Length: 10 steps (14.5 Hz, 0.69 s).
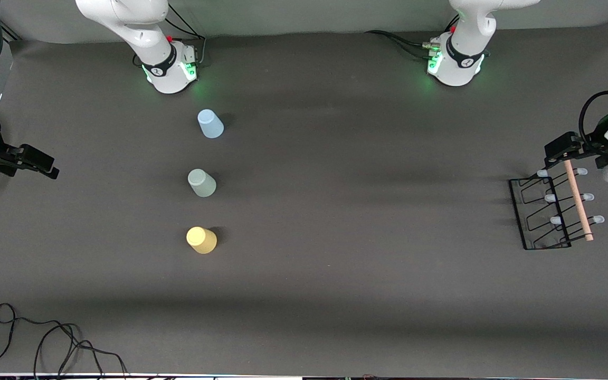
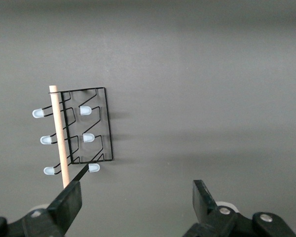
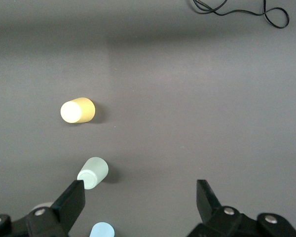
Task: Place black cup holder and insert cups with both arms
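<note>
The black cup holder stands on the table at the left arm's end, its wooden rod on top and its prongs bare. It also shows in the left wrist view. My left gripper is open and empty, in the air over the holder's end nearest the bases; its fingers are wide apart. Three cups stand upside down in a row toward the right arm's end: light blue farthest from the front camera, pale green, then yellow nearest. My right gripper is open and empty, well apart from the cups.
A black cable lies coiled at the table's front corner at the right arm's end, also in the right wrist view. The arm bases stand at the edge farthest from the front camera. The right wrist view shows the yellow, green and blue cups.
</note>
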### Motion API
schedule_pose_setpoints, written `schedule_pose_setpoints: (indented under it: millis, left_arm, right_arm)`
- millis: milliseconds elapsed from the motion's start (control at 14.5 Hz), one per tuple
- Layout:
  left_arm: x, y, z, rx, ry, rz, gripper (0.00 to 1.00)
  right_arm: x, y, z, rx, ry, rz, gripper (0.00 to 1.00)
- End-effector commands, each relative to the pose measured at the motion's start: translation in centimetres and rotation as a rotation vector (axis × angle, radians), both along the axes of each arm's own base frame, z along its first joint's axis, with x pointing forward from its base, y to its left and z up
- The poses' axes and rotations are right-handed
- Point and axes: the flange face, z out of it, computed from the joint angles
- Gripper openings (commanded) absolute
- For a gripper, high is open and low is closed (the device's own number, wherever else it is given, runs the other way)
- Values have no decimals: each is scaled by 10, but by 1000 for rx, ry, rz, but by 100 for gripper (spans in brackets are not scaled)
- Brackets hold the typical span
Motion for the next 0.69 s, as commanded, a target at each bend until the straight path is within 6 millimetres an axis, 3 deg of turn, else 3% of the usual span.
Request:
schedule_pose_setpoints:
  millis: [0, 621]
  left_arm:
    - [-4, 0, 7, -14, 12, 8, 100]
    - [-5, 1, 6, -6, 18, 1, 100]
  right_arm:
    - [2, 4, 4, 3, 6, -6, 100]
    - [1, 2, -1, 4, 37, 8, 100]
